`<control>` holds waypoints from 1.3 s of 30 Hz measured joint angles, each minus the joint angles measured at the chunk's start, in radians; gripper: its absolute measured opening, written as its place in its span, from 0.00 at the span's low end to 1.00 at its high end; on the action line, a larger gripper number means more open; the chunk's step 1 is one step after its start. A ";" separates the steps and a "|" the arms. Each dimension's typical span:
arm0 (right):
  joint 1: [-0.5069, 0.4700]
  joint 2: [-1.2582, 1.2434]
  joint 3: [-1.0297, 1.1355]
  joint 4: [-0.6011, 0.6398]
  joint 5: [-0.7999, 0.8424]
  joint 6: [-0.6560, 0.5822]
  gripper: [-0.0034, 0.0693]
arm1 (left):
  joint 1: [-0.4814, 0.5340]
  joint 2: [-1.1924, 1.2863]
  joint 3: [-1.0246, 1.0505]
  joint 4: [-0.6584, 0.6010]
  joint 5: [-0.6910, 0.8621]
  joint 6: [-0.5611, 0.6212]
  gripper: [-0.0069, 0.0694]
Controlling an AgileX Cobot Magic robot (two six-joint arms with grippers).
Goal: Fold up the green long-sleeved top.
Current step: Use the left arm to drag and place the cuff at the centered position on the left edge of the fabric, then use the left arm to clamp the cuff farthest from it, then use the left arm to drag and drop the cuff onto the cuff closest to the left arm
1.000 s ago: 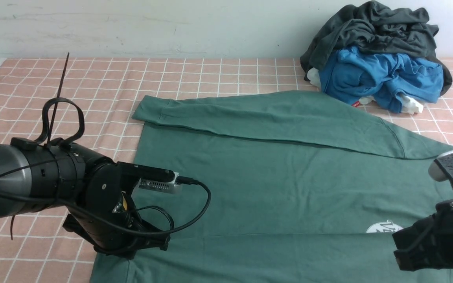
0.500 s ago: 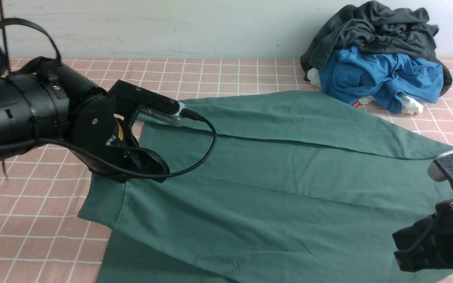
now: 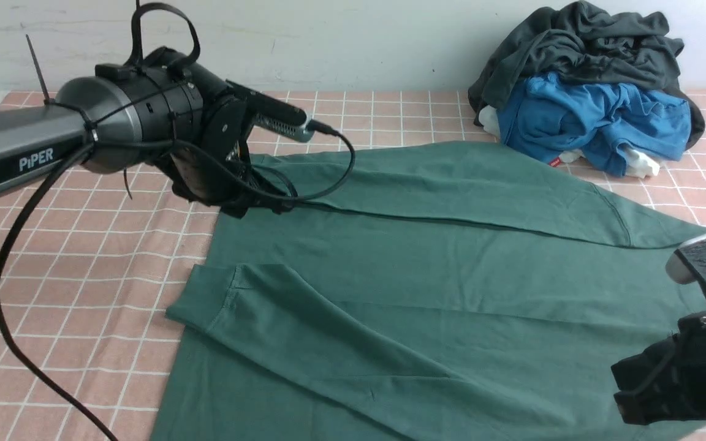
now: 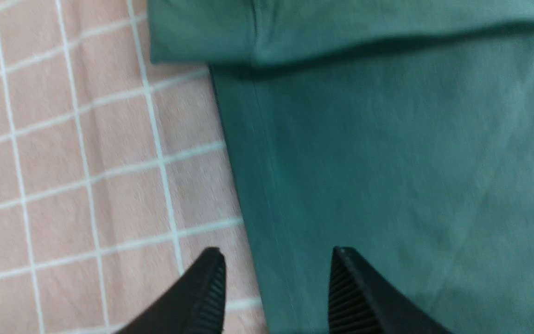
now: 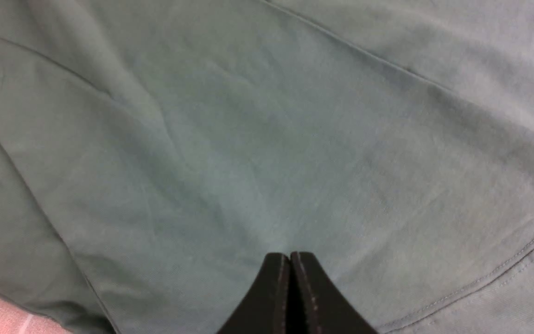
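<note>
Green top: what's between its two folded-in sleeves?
Front view: only the green top itself, bare torso fabric, between far sleeve and near sleeve.

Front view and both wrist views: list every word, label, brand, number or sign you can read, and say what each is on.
"PiPER": white letters on a dark panel of the left arm.
Red tag at the near edge of the clothes pile: too small to read.
Wrist views: no text, only the green long-sleeved top and the checked cloth.
</note>
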 joint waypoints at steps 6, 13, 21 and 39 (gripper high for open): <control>0.000 0.000 0.000 0.000 -0.013 0.000 0.03 | 0.083 0.121 -0.176 -0.087 0.005 0.045 0.56; 0.000 0.000 0.000 0.000 -0.032 0.000 0.03 | 0.185 0.371 -0.450 -0.214 0.008 0.045 0.56; 0.000 0.000 0.000 0.000 -0.045 0.000 0.03 | 0.206 0.533 -0.634 -0.265 -0.001 0.041 0.46; 0.000 0.000 0.000 -0.009 -0.033 -0.005 0.03 | 0.203 0.230 -0.518 -0.346 0.453 0.321 0.10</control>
